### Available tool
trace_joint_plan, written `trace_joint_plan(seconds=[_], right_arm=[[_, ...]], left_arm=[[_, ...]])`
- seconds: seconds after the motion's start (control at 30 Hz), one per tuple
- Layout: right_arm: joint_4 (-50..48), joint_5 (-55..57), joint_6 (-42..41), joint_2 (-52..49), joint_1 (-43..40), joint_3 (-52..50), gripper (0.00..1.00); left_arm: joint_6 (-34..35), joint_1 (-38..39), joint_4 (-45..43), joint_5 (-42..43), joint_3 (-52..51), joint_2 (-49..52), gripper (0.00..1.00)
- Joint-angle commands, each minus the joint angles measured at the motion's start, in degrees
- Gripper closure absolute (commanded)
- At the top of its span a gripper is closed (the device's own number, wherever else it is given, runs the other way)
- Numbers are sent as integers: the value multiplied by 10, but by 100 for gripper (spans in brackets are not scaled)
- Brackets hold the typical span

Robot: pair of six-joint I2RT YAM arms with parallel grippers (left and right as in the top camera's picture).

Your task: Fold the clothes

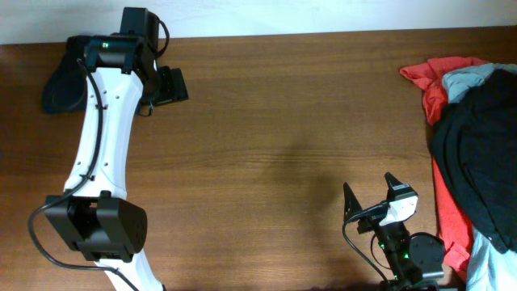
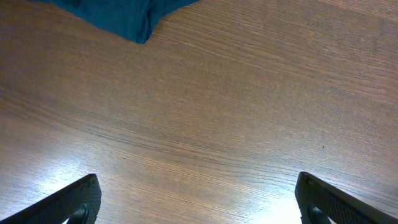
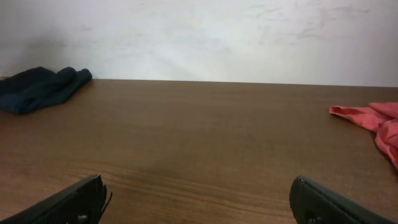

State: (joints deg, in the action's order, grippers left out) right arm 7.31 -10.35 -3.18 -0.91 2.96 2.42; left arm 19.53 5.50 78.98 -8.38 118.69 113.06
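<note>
The right gripper [image 3: 200, 202] shows in the bottom corners of the right wrist view as two dark, matte, wedge-shaped fingers spread wide, with nothing between them but bare wood. The left gripper [image 2: 198, 200] looks the same in its own view, its jaws fully apart and empty over the table [image 2: 236, 112], a brown wooden top with fine streaked grain and a pale glare low in that view. Farther off, at the upper left of the overhead view, lie the shorts [image 1: 63, 87]. They form a dark navy, soft, rumpled heap, plain and unmarked, and the white left arm [image 1: 101, 145] partly covers them, so their outline cannot be read. The left wrist view catches only one creased corner of them, cut off at its top edge. At the right edge of the overhead view a red garment [image 1: 439, 89], a black garment [image 1: 485, 153] lying over it and a pale grey-blue cloth [image 1: 472, 78] run out of the picture.
</note>
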Motion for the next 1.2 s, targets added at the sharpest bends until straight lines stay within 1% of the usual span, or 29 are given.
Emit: trace_joint_plan(seconds=[0.0, 0.77, 0.87, 0.9, 1.03, 1.17], right_arm=[[2, 5, -3, 5, -4, -4, 1], [2, 5, -3, 5, -4, -4, 1], [2, 5, -3, 5, -4, -4, 2], [2, 5, -3, 5, -4, -4, 1], [2, 5, -3, 5, -4, -4, 1], [2, 5, -3, 5, -4, -4, 1]], left_arm=[[5, 1, -1, 2, -3, -5, 1], [5, 1, -1, 2, -3, -5, 1], [5, 0, 0, 7, -3, -24, 1], [5, 0, 4, 22, -3, -33, 1], [5, 0, 5, 47, -4, -90, 1], [5, 0, 5, 47, -4, -150, 1]])
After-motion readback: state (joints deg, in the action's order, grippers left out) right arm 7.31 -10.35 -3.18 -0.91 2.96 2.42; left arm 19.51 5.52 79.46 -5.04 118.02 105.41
